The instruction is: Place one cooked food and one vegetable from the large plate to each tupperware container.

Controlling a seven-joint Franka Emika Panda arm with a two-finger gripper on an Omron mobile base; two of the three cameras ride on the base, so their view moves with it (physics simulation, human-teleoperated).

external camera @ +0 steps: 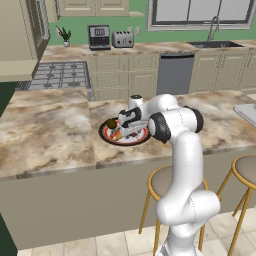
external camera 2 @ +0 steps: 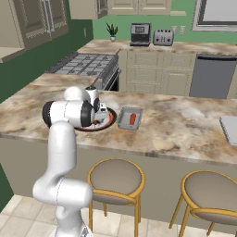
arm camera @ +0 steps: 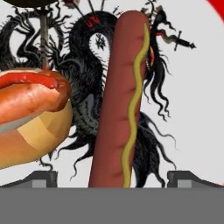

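Observation:
The large plate (external camera: 105, 134) (external camera 2: 111, 124) lies on the marble island counter, and my gripper (external camera: 131, 132) (arm camera: 113, 179) hangs low over it, open. Close up, a long sausage with a mustard line (arm camera: 122, 100) runs between my two fingertips (arm camera: 41, 178), which are apart from it on either side. A hot dog in a bun (arm camera: 30, 118) lies just left of it on the plate's white, black-drawn centre (arm camera: 192, 109). One tupperware container (external camera 2: 123, 121) sits right beside the plate and holds a red-orange elongated food (external camera 2: 133, 118). The other container (external camera: 247, 112) (external camera 2: 230, 129) is far right.
Two round stools (external camera 2: 115, 178) (external camera 2: 210, 194) stand in front of the counter. A stove (external camera: 60, 75) is at the back left. A toaster (external camera: 122, 38), a coffee machine (external camera: 99, 36) and a sink (external camera: 215, 44) line the rear counter. Bare marble stretches between the two containers.

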